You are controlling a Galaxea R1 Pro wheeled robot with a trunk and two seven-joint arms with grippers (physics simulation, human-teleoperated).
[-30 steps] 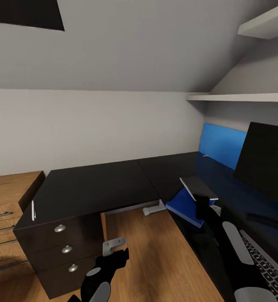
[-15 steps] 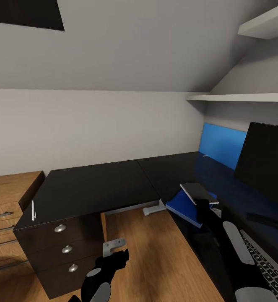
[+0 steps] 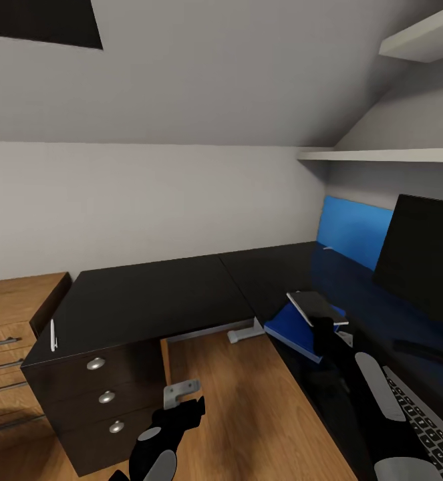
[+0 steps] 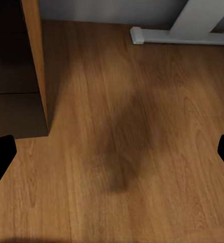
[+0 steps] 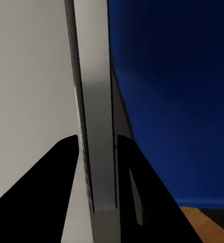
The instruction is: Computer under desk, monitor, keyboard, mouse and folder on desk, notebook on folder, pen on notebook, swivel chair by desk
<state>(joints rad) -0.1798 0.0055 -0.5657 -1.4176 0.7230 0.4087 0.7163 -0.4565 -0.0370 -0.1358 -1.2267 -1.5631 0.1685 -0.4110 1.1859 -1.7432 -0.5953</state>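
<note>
Since a second ago your right end effector (image 3: 323, 325) has held the notebook (image 3: 313, 304), pinched by its edge, just above the folder (image 3: 294, 332) on the worktop (image 3: 154, 294); it looks light, thin and stiff.

Glossy black desk (image 3: 181, 294), wood floor (image 3: 248, 401)

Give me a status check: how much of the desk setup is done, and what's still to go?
Looks done: monitor, keyboard and blue folder are on the desk. In hand: the right gripper is shut on the notebook, holding it tilted just above the folder. Left: set the notebook down flat, then fetch the pen from the desk's far left corner. The left gripper hangs open over the floor. Mouse, computer and chair can't be judged.
</note>
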